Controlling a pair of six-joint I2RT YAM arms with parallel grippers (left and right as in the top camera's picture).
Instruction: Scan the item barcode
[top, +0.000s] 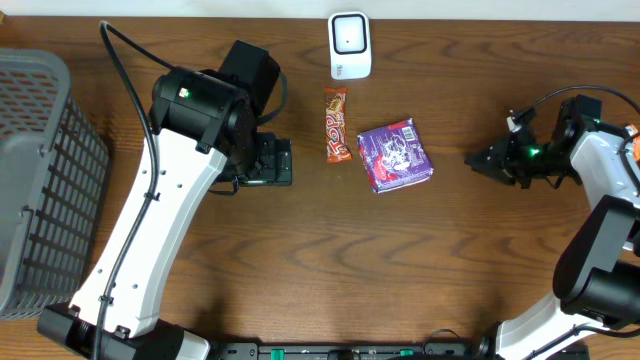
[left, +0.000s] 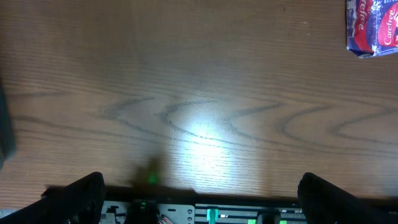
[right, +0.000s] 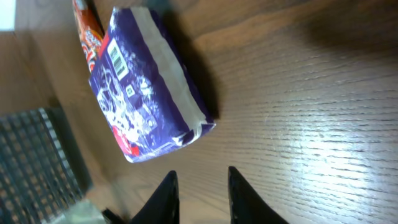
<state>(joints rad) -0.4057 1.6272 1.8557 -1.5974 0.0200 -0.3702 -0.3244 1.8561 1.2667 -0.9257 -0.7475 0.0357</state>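
A purple packet (top: 395, 155) lies flat near the table's middle, and its barcode (right: 118, 59) shows in the right wrist view. An orange candy bar (top: 336, 124) lies just left of it. The white scanner (top: 350, 45) stands at the far edge. My right gripper (right: 202, 173) sits low to the right of the purple packet (right: 146, 106), apart from it, jaws narrowly open with only table between them. My left gripper (left: 202, 186) is wide open over bare wood, left of the candy bar, holding nothing.
A grey mesh basket (top: 40, 180) fills the left edge of the table. The left arm (top: 160, 230) stretches diagonally from the near edge. The right arm (top: 600, 240) comes in from the near right corner.
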